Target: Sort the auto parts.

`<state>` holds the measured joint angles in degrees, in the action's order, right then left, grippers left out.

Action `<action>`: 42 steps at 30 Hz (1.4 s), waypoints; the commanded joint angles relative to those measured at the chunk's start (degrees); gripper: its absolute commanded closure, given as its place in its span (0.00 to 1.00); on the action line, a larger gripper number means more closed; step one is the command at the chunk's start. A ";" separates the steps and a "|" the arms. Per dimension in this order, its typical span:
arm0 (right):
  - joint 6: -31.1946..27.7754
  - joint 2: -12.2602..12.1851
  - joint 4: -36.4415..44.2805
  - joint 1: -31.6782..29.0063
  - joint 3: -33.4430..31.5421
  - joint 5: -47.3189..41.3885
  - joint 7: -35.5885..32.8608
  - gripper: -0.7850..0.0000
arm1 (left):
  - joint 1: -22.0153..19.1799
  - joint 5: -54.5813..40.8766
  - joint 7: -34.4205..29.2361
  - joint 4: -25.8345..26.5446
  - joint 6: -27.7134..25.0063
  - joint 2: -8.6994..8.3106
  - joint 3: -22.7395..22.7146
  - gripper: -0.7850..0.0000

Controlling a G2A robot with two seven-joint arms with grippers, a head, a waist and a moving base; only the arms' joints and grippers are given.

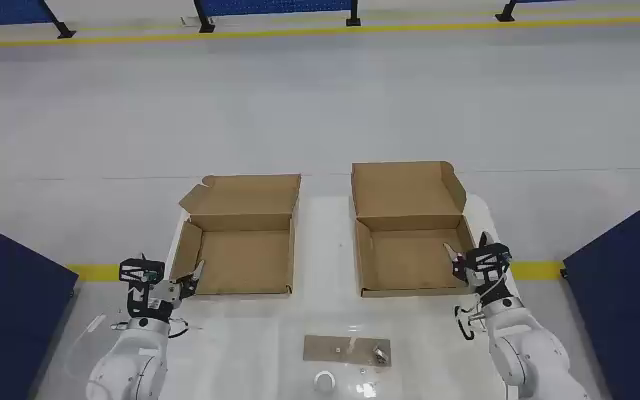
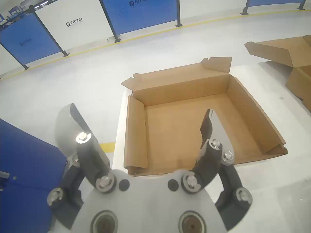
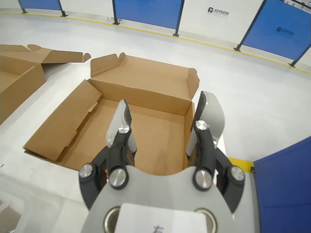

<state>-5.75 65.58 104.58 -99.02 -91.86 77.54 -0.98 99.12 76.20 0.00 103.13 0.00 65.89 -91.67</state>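
Released and empty, the left claw (image 2: 139, 110) and right claw (image 3: 163, 99) are hanging; we are judging the parts tray (image 1: 330, 350) as lying crosswise between the arms, behind both, slightly nearer the right claw.

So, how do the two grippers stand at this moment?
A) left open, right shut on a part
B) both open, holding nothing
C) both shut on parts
B: the left gripper and the right gripper each have their fingers spread apart, with nothing held between them.

Left open cardboard box (image 1: 243, 262), right open cardboard box (image 1: 410, 262): plain brown. Flat table (image 1: 250, 340): white. Floor stripe (image 1: 300, 31): yellow. Partition panels (image 2: 136, 3): blue, white.
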 commanded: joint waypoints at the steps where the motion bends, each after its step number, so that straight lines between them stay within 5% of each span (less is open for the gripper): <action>1: -4.48 -0.28 1.12 -0.09 -0.75 -0.19 -1.90 0.00 | 0.00 0.00 0.00 0.00 0.00 0.00 0.00 0.00; 3: -9.15 -0.63 2.40 -0.17 -1.93 -0.53 -3.51 0.00 | 0.00 0.00 0.00 0.00 0.00 0.00 0.00 0.00; 15: -10.80 -0.68 3.60 0.24 -1.95 -1.19 -3.55 0.00 | 0.00 0.00 0.00 0.00 0.00 0.00 0.00 0.00; 25: -27.70 -1.99 7.95 2.33 -4.48 -5.57 -15.19 0.00 | 0.00 0.00 0.00 0.00 0.00 0.00 0.00 0.00; 35: -29.80 -2.14 9.40 2.71 -3.96 -4.53 -15.30 0.00 | 0.00 0.00 0.00 0.00 0.00 0.00 0.00 0.00; 42: -42.19 -3.44 13.45 5.86 -3.93 -8.31 -29.12 0.00 | 0.00 0.00 0.00 0.00 0.00 0.00 0.00 0.00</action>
<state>-45.56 62.37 117.45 -93.94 -95.94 70.46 -26.16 99.12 76.20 0.00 103.13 0.00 65.89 -91.67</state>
